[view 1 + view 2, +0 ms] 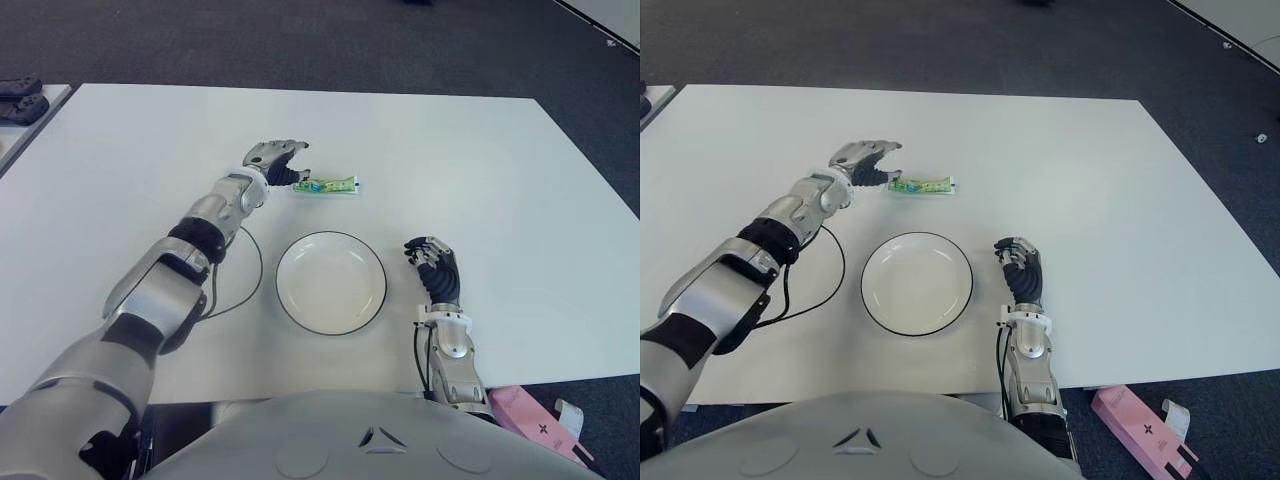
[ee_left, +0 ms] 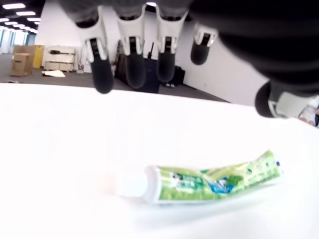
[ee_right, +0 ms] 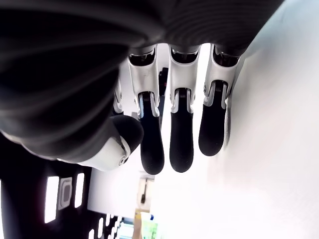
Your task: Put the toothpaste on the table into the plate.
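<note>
Reach phase, no grasp yet. My left hand sits upper-centre of the left eye frame, just left of the toothpaste. The tube lies flat on the white worktop, long axis roughly horizontal in frame, cap end toward the hand. In the left wrist view the fingers are spread and hanging above the worktop, thumb off to one side, nothing between them. The tube lies below and clear of them, untouched as far as I can tell.

The plate is centre frame, below the tube and near it, with nothing in it. A black cable loops on the worktop to the left of the plate.

My right hand shows just right of the plate, idle. Its wrist view shows fingers half curled, holding nothing.

Next move, my read: shift the left hand a bit further right in frame so the tube's body sits between thumb and fingers, drop down, close across the narrow width. The tube is flat and low on the worktop, so the fingertips need to get right down to the surface or they will skate over it. I'd aim at the middle of the tube rather than the cap end, so it does not pivot. Then lift, carry the short way down-frame and release over the plate.
</note>
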Robot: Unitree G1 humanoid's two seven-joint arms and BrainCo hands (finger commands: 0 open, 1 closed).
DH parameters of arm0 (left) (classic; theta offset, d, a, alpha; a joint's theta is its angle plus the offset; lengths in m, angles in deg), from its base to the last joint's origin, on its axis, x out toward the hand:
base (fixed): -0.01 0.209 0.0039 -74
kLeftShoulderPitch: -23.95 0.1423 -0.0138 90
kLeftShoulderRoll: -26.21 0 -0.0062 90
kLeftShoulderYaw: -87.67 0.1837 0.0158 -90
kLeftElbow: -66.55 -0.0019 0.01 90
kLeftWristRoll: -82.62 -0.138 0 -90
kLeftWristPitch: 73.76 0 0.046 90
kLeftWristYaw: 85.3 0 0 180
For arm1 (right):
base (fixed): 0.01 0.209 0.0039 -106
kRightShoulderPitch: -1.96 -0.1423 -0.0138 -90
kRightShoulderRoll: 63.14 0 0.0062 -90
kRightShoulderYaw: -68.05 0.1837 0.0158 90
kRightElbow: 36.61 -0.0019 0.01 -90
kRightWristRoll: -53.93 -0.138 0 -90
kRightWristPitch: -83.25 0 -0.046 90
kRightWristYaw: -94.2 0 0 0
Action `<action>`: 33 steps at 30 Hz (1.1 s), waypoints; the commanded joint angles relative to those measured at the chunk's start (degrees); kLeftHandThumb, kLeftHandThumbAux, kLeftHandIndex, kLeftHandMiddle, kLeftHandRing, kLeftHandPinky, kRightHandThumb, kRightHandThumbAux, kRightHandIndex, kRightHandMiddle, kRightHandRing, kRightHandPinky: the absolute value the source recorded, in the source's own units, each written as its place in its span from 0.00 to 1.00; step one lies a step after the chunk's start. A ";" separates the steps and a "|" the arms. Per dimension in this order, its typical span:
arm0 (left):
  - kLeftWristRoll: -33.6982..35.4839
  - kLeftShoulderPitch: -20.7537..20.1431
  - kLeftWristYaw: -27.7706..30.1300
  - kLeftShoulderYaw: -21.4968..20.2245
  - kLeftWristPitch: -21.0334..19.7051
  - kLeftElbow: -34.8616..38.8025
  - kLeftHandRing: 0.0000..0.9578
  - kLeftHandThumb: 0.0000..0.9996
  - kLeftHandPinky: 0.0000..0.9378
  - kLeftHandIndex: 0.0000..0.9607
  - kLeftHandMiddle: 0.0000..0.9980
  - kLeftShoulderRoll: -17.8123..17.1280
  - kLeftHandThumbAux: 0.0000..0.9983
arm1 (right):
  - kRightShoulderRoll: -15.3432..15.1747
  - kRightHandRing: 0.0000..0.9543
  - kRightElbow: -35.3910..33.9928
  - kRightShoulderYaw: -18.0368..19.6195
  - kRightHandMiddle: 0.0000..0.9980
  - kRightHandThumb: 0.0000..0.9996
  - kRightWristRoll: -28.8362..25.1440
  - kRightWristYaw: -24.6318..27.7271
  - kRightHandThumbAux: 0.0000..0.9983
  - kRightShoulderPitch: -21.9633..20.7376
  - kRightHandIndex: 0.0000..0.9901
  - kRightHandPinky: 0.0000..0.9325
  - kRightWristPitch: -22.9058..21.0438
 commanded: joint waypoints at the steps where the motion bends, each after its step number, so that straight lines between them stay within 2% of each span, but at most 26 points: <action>1: -1.43 -1.49 3.17 2.90 1.89 -2.84 0.11 0.47 0.22 0.01 0.07 0.27 0.27 | 0.21 0.48 0.76 0.03 0.48 0.72 0.12 -0.09 0.73 0.99 0.43 0.50 -0.71; 5: -2.45 -2.68 6.49 5.72 4.61 -6.17 0.08 0.48 0.18 0.00 0.05 0.86 0.27 | 0.16 0.49 0.46 -0.01 0.48 0.72 0.22 -0.04 0.73 1.24 0.43 0.50 -0.81; 13: -2.94 -3.72 9.53 8.33 7.64 -9.99 0.04 0.50 0.13 0.00 0.01 1.89 0.29 | 0.20 0.48 0.12 0.13 0.47 0.72 0.05 0.00 0.73 1.67 0.43 0.48 -1.21; 24: -3.35 -3.65 9.71 10.55 9.12 -13.97 0.00 0.48 0.10 0.00 0.00 4.06 0.31 | 0.20 0.48 -0.13 0.17 0.48 0.72 -0.12 0.09 0.73 2.26 0.43 0.49 -0.41; 33: -2.19 -4.19 14.52 10.98 9.49 -15.35 0.00 0.50 0.15 0.00 0.00 5.83 0.31 | -0.03 0.49 -0.33 0.08 0.48 0.72 -0.12 0.36 0.73 2.99 0.43 0.50 0.41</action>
